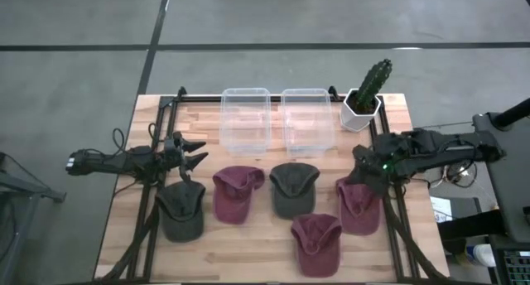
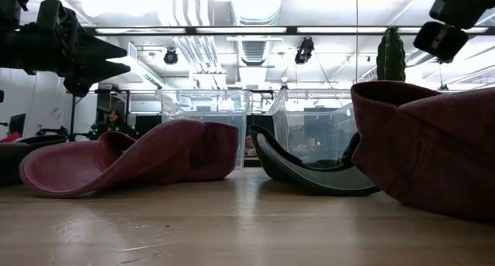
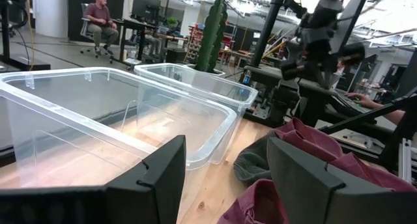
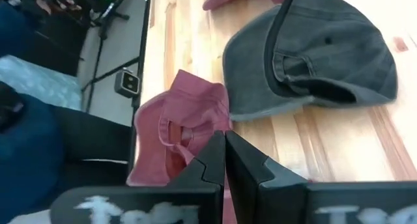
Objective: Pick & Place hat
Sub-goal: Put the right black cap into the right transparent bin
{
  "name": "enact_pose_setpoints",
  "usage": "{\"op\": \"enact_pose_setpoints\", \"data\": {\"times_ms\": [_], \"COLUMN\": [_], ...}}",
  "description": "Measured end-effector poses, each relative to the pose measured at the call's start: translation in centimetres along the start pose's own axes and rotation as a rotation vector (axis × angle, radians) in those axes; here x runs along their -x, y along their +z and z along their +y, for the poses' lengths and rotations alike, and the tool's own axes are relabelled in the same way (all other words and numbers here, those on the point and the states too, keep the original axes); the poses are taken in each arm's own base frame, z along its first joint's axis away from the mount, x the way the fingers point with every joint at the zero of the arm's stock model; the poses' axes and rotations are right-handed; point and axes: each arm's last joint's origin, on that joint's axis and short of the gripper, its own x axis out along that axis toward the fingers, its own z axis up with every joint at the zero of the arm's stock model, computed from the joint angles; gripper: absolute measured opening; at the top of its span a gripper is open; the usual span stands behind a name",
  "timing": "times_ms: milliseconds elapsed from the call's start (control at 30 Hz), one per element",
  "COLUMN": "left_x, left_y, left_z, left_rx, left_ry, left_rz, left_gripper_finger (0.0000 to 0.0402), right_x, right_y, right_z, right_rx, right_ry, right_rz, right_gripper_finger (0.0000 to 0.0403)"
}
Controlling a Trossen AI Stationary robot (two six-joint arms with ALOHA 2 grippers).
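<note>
Several caps lie crown-up on the wooden table: a dark green one (image 1: 180,210), a maroon one (image 1: 236,194), a grey one (image 1: 294,188), a maroon one at the right (image 1: 358,204) and a maroon one nearest the near edge (image 1: 316,242). My left gripper (image 1: 192,152) (image 3: 225,178) hovers open between the left bin and the dark green cap. My right gripper (image 1: 365,173) (image 4: 225,152) is shut over the far end of the right maroon cap (image 4: 177,129). The grey cap (image 4: 319,55) lies to the left of it. My right gripper is shut with its fingertips (image 4: 215,149) at the far edge of the right maroon cap (image 4: 195,120), slanting down from the table's right. They do not touch it. The cap lies flat on the table.
Two clear plastic bins (image 1: 246,119) (image 1: 306,119) stand side by side at the far edge. A cactus in a white pot (image 1: 368,90) stands to their right. Black frame rails (image 1: 149,210) (image 1: 397,227) run along both table sides. A person sits in the room beyond (image 3: 99,19).
</note>
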Motion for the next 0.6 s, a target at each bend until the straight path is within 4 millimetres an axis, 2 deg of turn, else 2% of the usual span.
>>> {"op": "enact_pose_setpoints", "data": {"times_ms": [233, 400, 600], "left_x": [0.0, 0.0, 0.0], "left_y": [0.0, 0.0, 0.0], "left_z": [0.0, 0.0, 0.0], "left_rx": [0.003, 0.003, 0.0], "left_ry": [0.0, 0.0, 0.001], "left_rz": [0.0, 0.001, 0.002], "left_gripper_finger": [0.0208, 0.0208, 0.0208], "right_x": [-3.8, -6.5, -8.3], "right_y": [-0.5, -0.8, 0.3], "right_z": [1.9, 2.1, 2.6], "right_rx": [0.004, -0.009, -0.016], "right_ry": [-0.118, -0.18, -0.231], "right_rz": [0.037, 0.111, 0.149], "right_gripper_finger": [0.0008, 0.0008, 0.0008]}}
